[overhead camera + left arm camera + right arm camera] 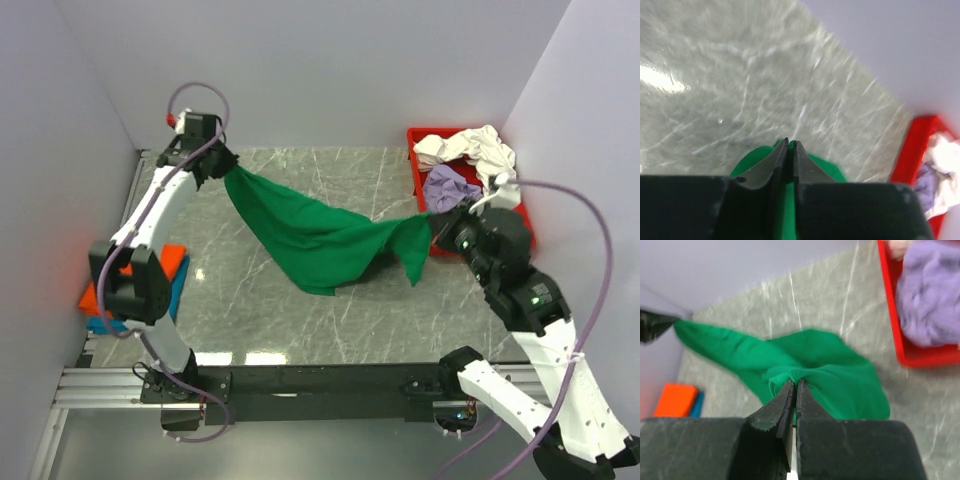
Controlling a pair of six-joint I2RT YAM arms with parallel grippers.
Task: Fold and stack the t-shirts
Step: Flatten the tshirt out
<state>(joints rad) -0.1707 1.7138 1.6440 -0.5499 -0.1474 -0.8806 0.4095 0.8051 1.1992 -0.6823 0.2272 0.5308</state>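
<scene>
The bright green t-shirt (310,235) hangs stretched between both grippers above the marble table, its middle sagging down. My left gripper (222,163) is shut on one end of it at the back left; green cloth (815,165) shows beside its fingers (790,145). My right gripper (440,215) is shut on the other end near the tray; in the right wrist view the green t-shirt (840,370) bunches at its tips (795,382). A lavender t-shirt (450,187) and a cream-white one (475,148) lie in the red tray. Folded orange (135,275) and teal (178,285) t-shirts are stacked at the left.
The red plastic tray (415,140) stands at the back right against the wall; it also shows in the right wrist view (900,347). White walls close in the left, back and right. A metal rail (300,385) runs along the near edge.
</scene>
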